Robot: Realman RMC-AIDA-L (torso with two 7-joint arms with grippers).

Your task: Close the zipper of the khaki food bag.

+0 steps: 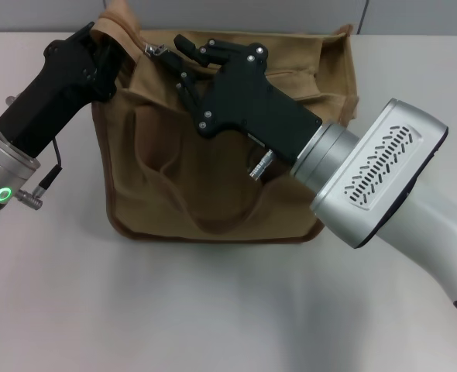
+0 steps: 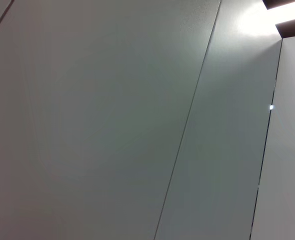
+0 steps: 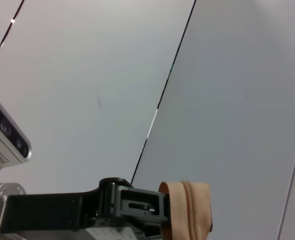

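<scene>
- Sitting on the pale tabletop [image 1: 213, 310], toward the far side and a little left of centre: khaki food bag [image 1: 213, 178], boxy tan canvas with darker brown piping along the near bottom edge and a looped handle [image 1: 205, 205] draped down its near face.
- Running along the bag's far top edge: zipper [image 1: 160, 53], with its small silver pull tab showing at the far left, just beside the left corner.
- Reaching in from the left: left end effector [image 1: 108, 43], black, clamped together on the bag's far-left top corner, where a fold of tan fabric [image 1: 120, 14] stands up above the fingers.
- Seen again from the right wrist: same left end effector [image 3: 152, 210], fingers pinched on the raised fabric end [image 3: 187, 210], with the zip teeth running down the middle of that fold.
- Coming in from the right, across the bag's top: right end effector [image 1: 183, 53], black body on a silver wrist, fingertips pointing left and ending just beside the silver pull tab.
- Fingers of the right end effector slightly apart; contact with the tab cannot be told.
- Bag mouth to the right of the tab open, darker inside visible behind the right arm.
- Left wrist view: only grey wall panels [image 2: 137, 125] with thin seams.
</scene>
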